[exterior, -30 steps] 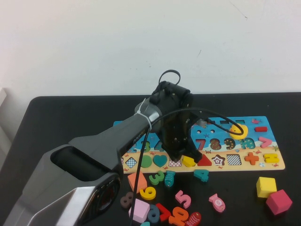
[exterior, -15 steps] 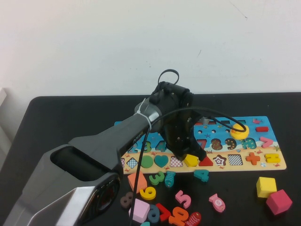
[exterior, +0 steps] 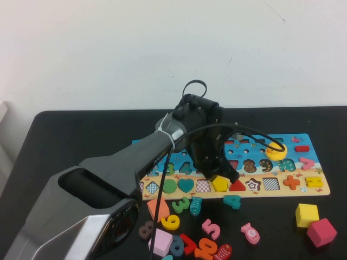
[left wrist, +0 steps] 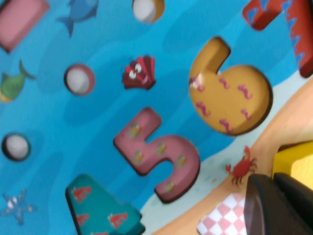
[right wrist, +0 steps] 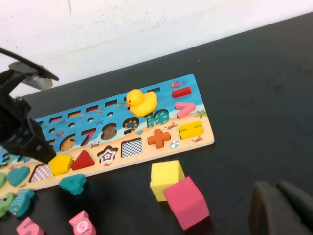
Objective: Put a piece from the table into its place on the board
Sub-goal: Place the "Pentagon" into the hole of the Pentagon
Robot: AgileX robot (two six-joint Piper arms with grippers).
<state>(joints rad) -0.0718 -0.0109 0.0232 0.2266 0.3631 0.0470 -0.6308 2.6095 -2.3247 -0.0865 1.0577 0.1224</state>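
The yellow pentagon piece [exterior: 220, 183] lies on the board [exterior: 317, 189] in the shape row, between a pink checkered square recess [exterior: 203, 186] and a red triangle [exterior: 237, 186]. It covers its place, so the recess floor is hidden; whether it sits flush I cannot tell. My left gripper [exterior: 217, 174] is shut, and its black tips rest against the pentagon's far edge [right wrist: 60, 164]. The left wrist view shows the fingers [left wrist: 279, 205] beside the yellow piece [left wrist: 296, 164]. My right gripper [right wrist: 283, 210] hangs shut over bare table near the front right, holding nothing.
A rubber duck [exterior: 275, 151] sits on the board's right part. A yellow cube [exterior: 306, 214] and a pink cube [exterior: 321, 232] stand at the front right. Several loose numerals and fish [exterior: 209, 228] lie in front of the board.
The left gripper has shifted a little to the right along the shape row.
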